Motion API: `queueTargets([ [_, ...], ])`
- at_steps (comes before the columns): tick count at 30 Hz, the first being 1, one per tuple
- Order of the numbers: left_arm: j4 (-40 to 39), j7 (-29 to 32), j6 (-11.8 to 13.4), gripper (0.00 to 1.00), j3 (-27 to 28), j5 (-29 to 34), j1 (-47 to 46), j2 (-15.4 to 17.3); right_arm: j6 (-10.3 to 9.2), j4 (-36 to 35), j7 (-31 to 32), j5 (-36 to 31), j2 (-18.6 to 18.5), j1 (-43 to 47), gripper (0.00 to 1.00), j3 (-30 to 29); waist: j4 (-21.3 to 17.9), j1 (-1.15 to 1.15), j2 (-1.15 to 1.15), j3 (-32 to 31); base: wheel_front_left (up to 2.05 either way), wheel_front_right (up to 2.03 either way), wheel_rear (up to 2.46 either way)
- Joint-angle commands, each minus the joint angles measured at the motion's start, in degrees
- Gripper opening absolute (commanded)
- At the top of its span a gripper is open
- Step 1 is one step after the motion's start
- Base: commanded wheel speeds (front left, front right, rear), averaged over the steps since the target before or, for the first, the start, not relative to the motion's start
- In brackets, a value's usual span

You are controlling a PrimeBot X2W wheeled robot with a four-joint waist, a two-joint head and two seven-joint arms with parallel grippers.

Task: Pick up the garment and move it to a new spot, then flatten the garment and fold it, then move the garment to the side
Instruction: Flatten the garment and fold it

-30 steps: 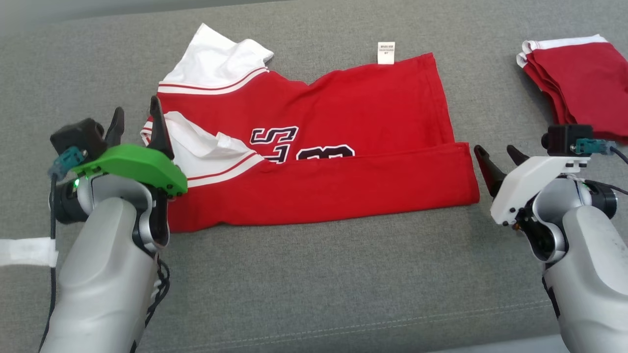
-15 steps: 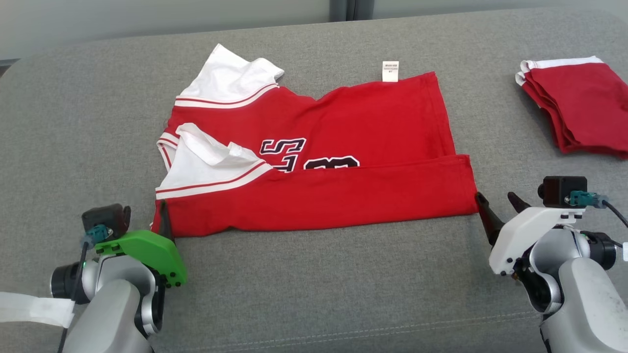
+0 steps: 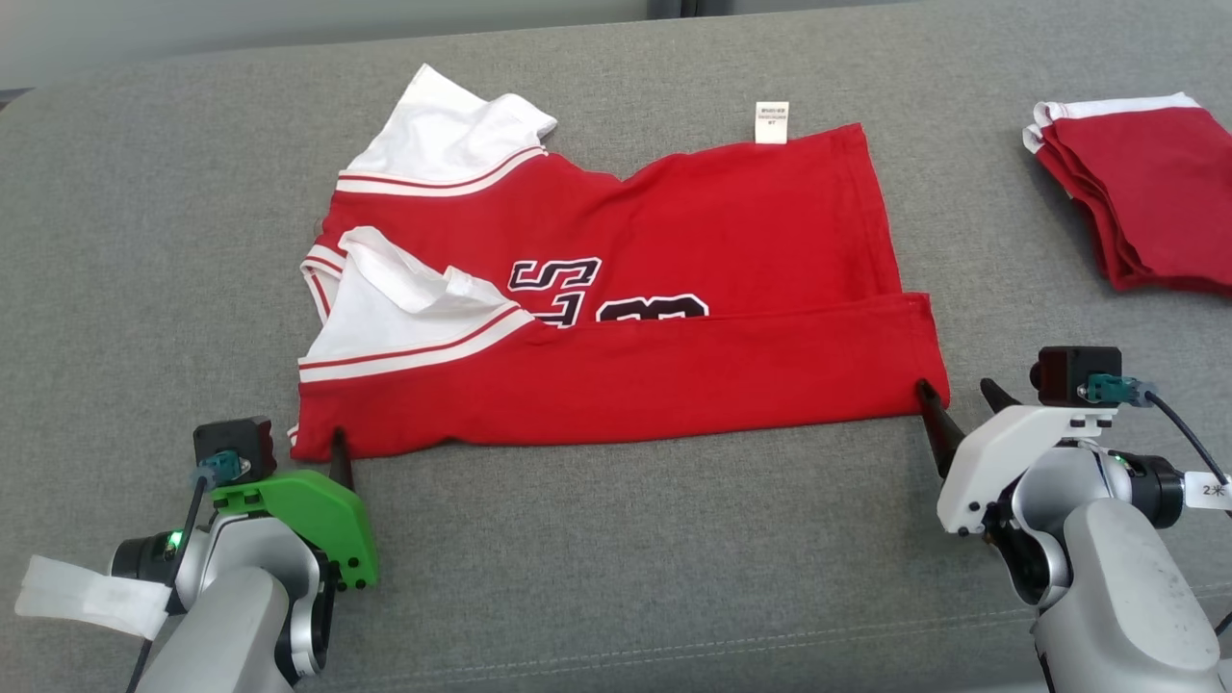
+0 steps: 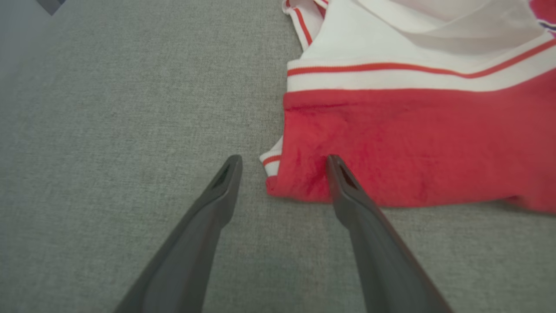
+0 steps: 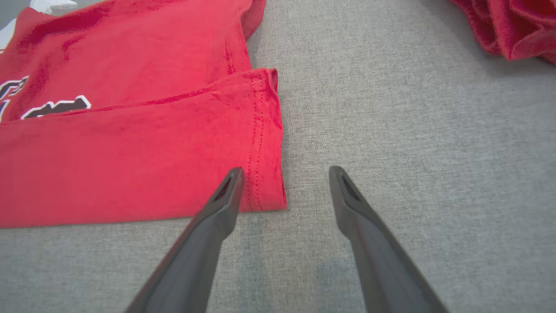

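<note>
Left tool (image 4: 283, 163) green-cased, right tool (image 3: 955, 387) white-cased

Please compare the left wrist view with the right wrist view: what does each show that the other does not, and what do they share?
Left wrist view: the white sleeve with red stripes, and the left gripper open at the sleeve-side corner. Right wrist view: the stitched hem, the black lettering, a folded red pile at top right, and the right gripper open at the hem corner. Both: the red garment on the grey surface.
</note>
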Motion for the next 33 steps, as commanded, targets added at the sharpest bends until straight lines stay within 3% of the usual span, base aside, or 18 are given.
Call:
queueTargets([
  [1, -0.35, 0.31, 0.54, 1.0, -0.19, 0.58, -0.24, 0.54, -0.03, 1.41, -0.48, -0.64, 0.26, -0.95, 1.0, -0.25, 0.15, 0.0, 0.0, 0.4, 0.0, 0.0, 0.0],
  [13, -0.38, 3.59, 1.5, 1.0, -0.56, -0.68, -0.77, 0.66, -0.03, 9.18, -1.95, 0.26, 1.33, -4.45, 1.0, 0.77, 0.55, 0.0, 0.0, 2.01, 0.0, 0.0, 0.0],
  [14, -0.28, 3.77, 1.48, 0.86, -0.39, -0.9, -0.82, 0.6, -0.03, 9.7, -1.93, 0.48, 1.4, -4.71, 1.0, 0.86, 0.56, 0.0, 0.0, 2.13, 0.0, 0.0, 0.0],
  [15, -0.14, 3.94, 1.48, 0.58, -0.37, -0.95, -0.9, 0.63, -0.03, 10.2, -1.67, 0.67, 1.47, -4.91, 1.0, 1.03, 0.57, 0.0, 0.0, 2.24, 0.0, 0.0, 0.0],
  [16, 0.01, 4.26, 1.33, 0.42, -0.42, -1.16, -0.93, 0.58, -0.03, 10.62, -1.7, 0.73, 1.54, -5.12, 0.95, 1.18, 0.58, 0.0, 0.0, 2.35, 0.0, 0.0, 0.0],
  [17, 0.07, 4.51, 1.12, 0.21, -0.38, -1.48, -0.93, 0.42, -0.03, 11.02, -1.87, 1.03, 1.61, -5.31, 0.71, 1.27, 0.6, 0.0, 0.0, 2.44, 0.0, 0.0, 0.0],
  [18, 0.12, 4.63, 0.98, 0.0, -0.45, -1.53, -0.98, 0.36, -0.02, 11.42, -1.87, 1.24, 1.67, -5.55, 0.35, 1.43, 0.62, 0.0, 0.0, 2.52, 0.0, 0.0, 0.0],
  [19, 0.22, 4.8, 0.88, 0.0, -0.57, -1.7, -1.07, 0.25, -0.02, 11.77, -1.85, 1.48, 1.71, -5.79, 0.0, 1.7, 0.65, 0.0, 0.0, 2.55, 0.0, 0.0, 0.0],
  [33, -0.99, 4.43, 0.93, 0.0, -0.66, -3.51, 2.01, -0.52, -0.06, 10.38, -0.75, 4.25, -0.4, -3.15, 0.0, 1.89, 1.34, 0.0, 0.0, -1.09, 0.0, 0.0, 0.0],
])
